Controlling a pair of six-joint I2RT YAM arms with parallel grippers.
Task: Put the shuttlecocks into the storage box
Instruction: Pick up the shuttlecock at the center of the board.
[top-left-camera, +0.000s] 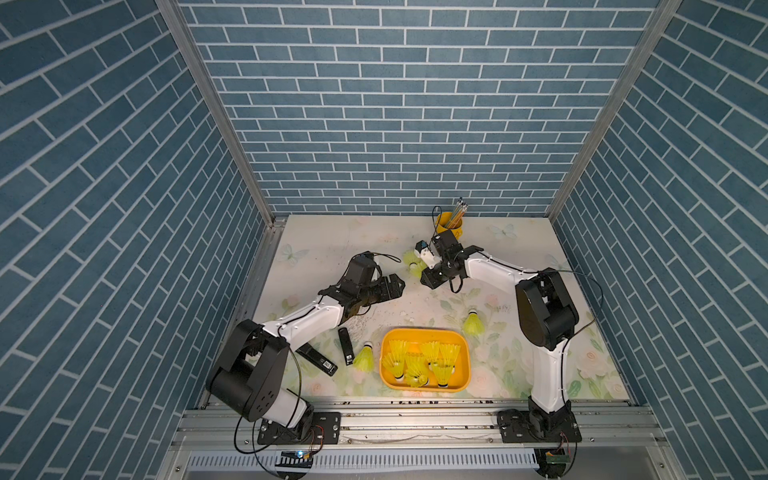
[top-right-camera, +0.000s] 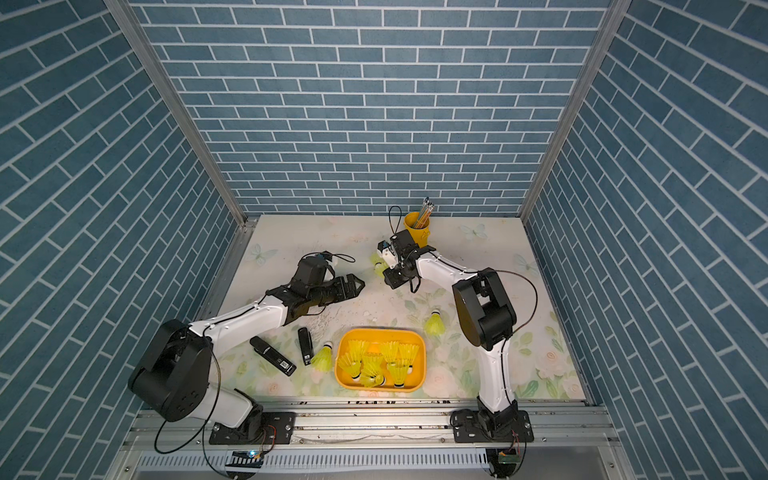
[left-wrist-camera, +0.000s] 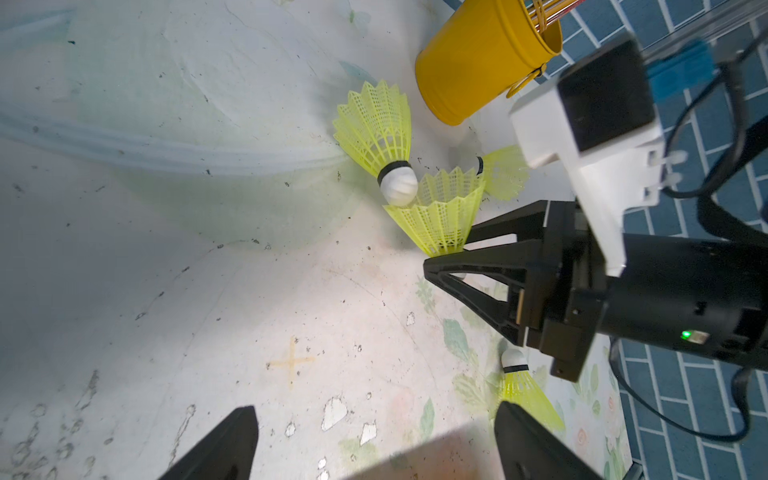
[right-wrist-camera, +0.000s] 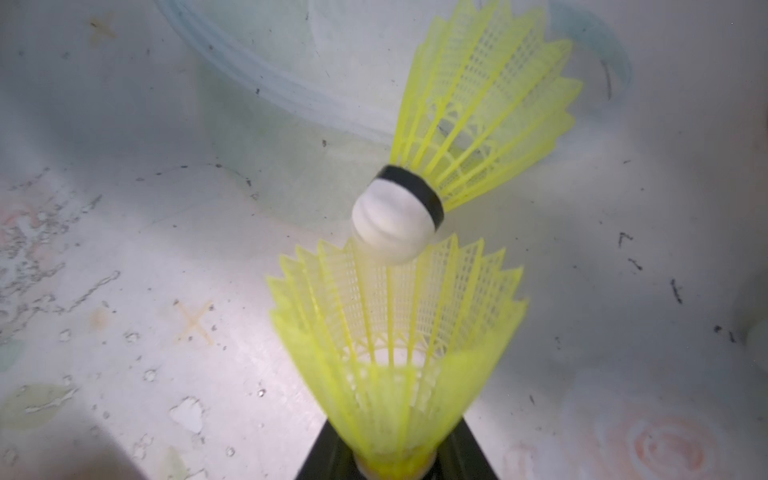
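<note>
with my right gripper (right-wrist-camera: 395, 457) pinching a shuttlecock (right-wrist-camera: 395, 340) by its cork end, well apart from the storage box (top-left-camera: 424, 331), i'd lift straight up so the skirt clears the neighbouring shuttlecock (right-wrist-camera: 478, 116), keeping the left gripper (left-wrist-camera: 374, 409) spread and empty.

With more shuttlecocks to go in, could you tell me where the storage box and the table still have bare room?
Storage box: mainly the strip along its far wall is bare. Table: free between that wall and the left gripper. Crowded beside the black staplers and by the pencil cup, where the right gripper holds a shuttlecock.
</note>
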